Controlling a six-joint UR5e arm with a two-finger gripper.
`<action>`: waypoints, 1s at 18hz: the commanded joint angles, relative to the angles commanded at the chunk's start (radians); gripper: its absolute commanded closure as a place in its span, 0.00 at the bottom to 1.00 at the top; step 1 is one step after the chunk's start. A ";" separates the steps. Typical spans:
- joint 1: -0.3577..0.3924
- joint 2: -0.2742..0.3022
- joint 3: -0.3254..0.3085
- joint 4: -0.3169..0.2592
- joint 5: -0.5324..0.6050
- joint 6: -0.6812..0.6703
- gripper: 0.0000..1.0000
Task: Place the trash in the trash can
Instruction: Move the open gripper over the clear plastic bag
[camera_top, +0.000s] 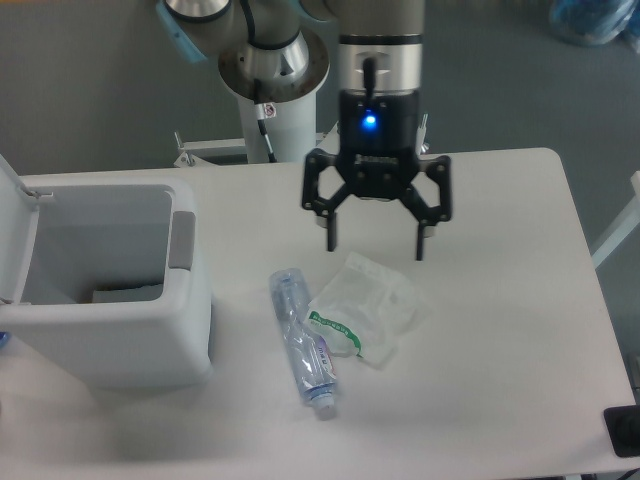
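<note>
Hovering over the plastic bag (362, 318) with jaws spread wide. Needing a centred descent, avoiding the bottle (303, 345) alongside.

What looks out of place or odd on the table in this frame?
Only the trash itself: a plastic bottle and a wrinkled plastic bag lie loose beside the open trash can. Nothing looks spilled or damaged.

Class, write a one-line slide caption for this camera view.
Open claw hovers above a plastic bag and bottle lying on the table beside an open white bin.
</note>
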 joint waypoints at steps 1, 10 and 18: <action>0.009 -0.003 -0.003 -0.002 0.002 0.018 0.00; 0.011 -0.074 -0.017 0.052 0.061 0.068 0.00; 0.003 -0.118 -0.083 0.097 0.071 0.026 0.00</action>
